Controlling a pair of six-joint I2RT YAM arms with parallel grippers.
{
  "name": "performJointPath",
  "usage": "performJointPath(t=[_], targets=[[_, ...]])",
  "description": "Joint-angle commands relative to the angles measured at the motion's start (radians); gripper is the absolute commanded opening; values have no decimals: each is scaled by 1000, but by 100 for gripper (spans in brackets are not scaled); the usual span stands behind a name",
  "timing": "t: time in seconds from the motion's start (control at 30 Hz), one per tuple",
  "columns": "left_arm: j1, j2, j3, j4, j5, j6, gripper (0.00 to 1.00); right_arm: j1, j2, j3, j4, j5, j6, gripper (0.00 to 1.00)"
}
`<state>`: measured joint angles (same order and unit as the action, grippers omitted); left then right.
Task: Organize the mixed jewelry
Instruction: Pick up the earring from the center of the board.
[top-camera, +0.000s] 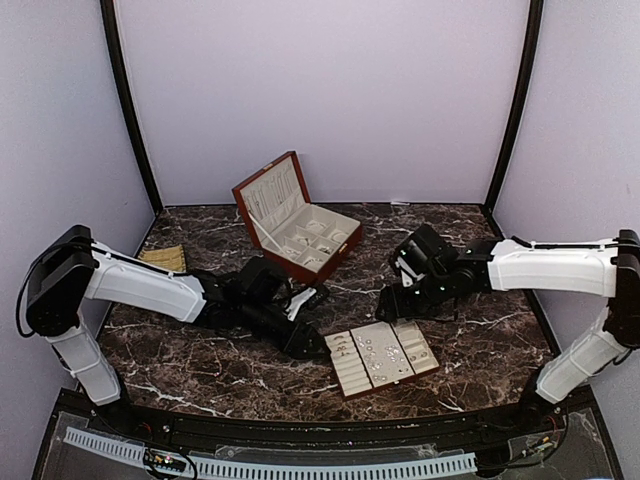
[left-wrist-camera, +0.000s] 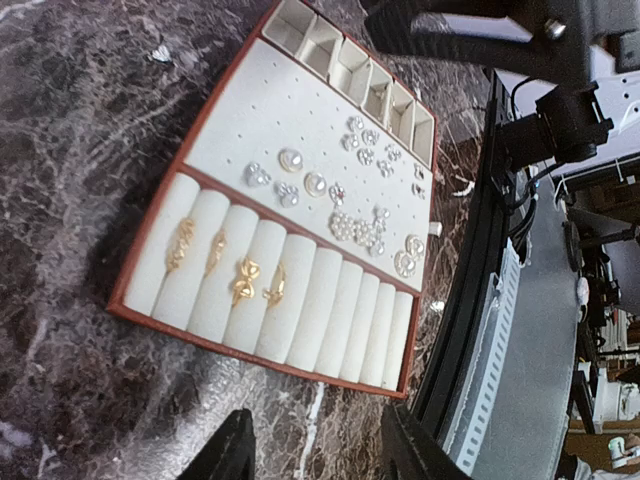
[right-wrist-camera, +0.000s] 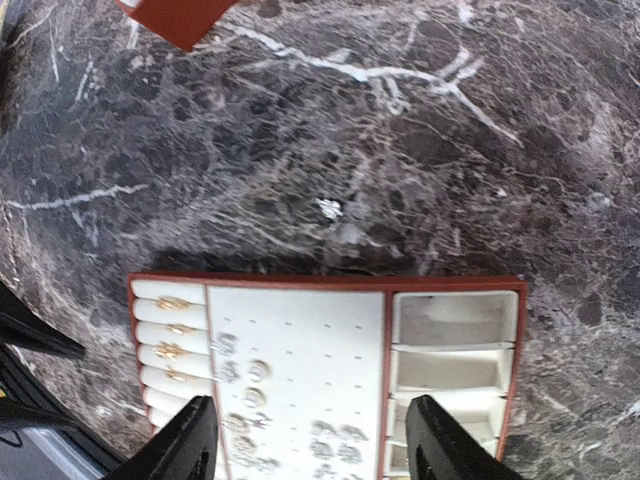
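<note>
The mixed jewelry lies mostly on a cream slotted tray (top-camera: 390, 383) (left-wrist-camera: 250, 349) (right-wrist-camera: 300, 281). Silvery earring-like pieces (left-wrist-camera: 316, 184) (right-wrist-camera: 256, 370) sit on its flat middle panel. A few gold rings (left-wrist-camera: 243, 278) (right-wrist-camera: 170, 350) stand in its roll slots. One tiny silvery piece (right-wrist-camera: 329, 208) lies loose on the marble beyond the tray's far edge. My left gripper (left-wrist-camera: 320, 455) (top-camera: 308, 343) is open over bare marble just short of the tray's ring end. My right gripper (right-wrist-camera: 315, 445) (top-camera: 392, 303) is open above the tray's middle panel, with nothing between its fingers.
An open red-brown wooden box (top-camera: 335, 256) with cream compartments stands at the back centre, its lid raised. A tan woven pad (top-camera: 163, 258) lies at the far left. One of the tray's small compartments (right-wrist-camera: 455, 320) holds two small ring-like pieces. The table's black front rail (left-wrist-camera: 480, 300) runs close by the tray.
</note>
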<state>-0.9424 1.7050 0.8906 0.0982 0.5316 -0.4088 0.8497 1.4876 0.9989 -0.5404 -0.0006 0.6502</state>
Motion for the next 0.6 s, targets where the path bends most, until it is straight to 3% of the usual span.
performJointPath(t=[0.0,0.33,0.57], targets=[[45,-95,-22,54,-34,-4,47,-54,-66,-136,78,5,40,70],[91,-112,-12,46,-38,23,53,-96,-110,-276,166,-15,75,75],[90,20,182,-77,-94,86,53,-101,-167,-302,189,24,88,76]])
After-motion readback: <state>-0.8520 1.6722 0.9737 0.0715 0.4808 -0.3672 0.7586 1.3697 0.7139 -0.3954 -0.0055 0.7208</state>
